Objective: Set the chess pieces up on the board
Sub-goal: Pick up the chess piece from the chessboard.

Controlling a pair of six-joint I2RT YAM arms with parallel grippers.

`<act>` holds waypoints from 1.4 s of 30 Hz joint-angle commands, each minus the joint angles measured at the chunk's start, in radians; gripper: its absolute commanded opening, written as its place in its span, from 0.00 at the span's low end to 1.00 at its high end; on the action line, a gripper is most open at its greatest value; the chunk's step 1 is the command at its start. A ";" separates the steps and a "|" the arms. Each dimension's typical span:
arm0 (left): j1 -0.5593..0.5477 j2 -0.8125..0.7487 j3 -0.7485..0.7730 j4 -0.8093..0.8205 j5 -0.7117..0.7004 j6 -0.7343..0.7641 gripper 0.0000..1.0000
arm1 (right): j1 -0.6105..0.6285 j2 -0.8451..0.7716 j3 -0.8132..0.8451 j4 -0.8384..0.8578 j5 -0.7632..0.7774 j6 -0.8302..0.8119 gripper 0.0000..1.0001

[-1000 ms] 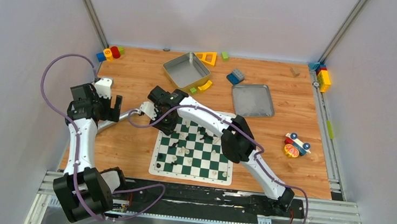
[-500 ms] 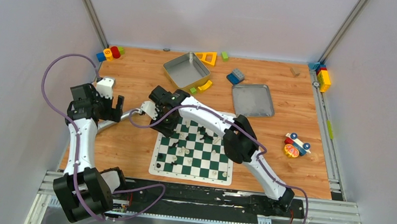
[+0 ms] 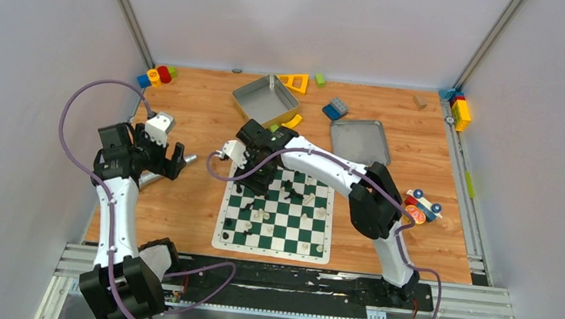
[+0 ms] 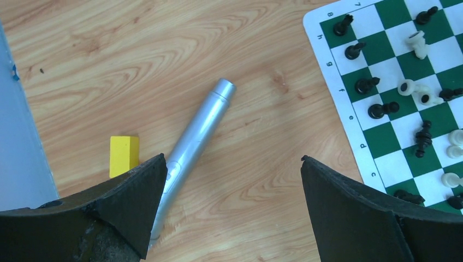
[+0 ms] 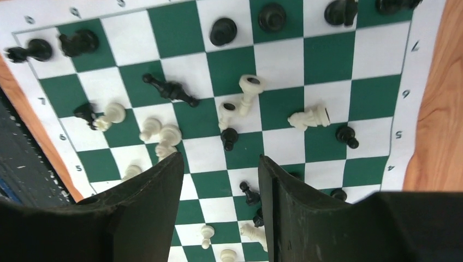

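Green-checked board point(image 3: 271, 253): lying flat on the wood surface point(image 3: 191, 113), just ahead of the arm bases.
Pieces point(image 5: 170, 90): crowding the board, many lying toppled, black and cream mixed together.
Right claw point(image 5: 218, 164): hovering spread over mid-board, pinching nothing.
Left claw point(image 4: 232, 161): hanging spread wide off the board's left side, above a silver tube point(image 4: 196, 142).
Risk: descending into this clutter, likely knocking standing neighbours over or sending fallen pieces rolling; closing on a lying piece, possibly squirting it sideways.
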 commanded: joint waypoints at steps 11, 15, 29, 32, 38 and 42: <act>0.009 -0.023 -0.003 -0.018 0.077 0.019 1.00 | -0.059 0.028 -0.096 0.074 -0.010 0.026 0.49; 0.009 -0.022 -0.005 -0.018 0.075 0.021 1.00 | -0.057 0.047 -0.085 0.075 -0.028 0.025 0.48; 0.008 -0.016 -0.018 -0.014 0.064 0.034 1.00 | -0.056 0.088 -0.072 0.072 -0.066 0.028 0.39; 0.009 -0.016 -0.024 -0.011 0.058 0.038 1.00 | -0.058 0.097 -0.062 0.070 -0.076 0.027 0.34; 0.009 -0.016 -0.028 -0.008 0.051 0.042 1.00 | -0.056 0.112 -0.038 0.057 -0.077 0.021 0.22; 0.009 -0.016 -0.029 -0.008 0.049 0.044 1.00 | -0.057 0.104 -0.021 0.049 -0.077 0.017 0.14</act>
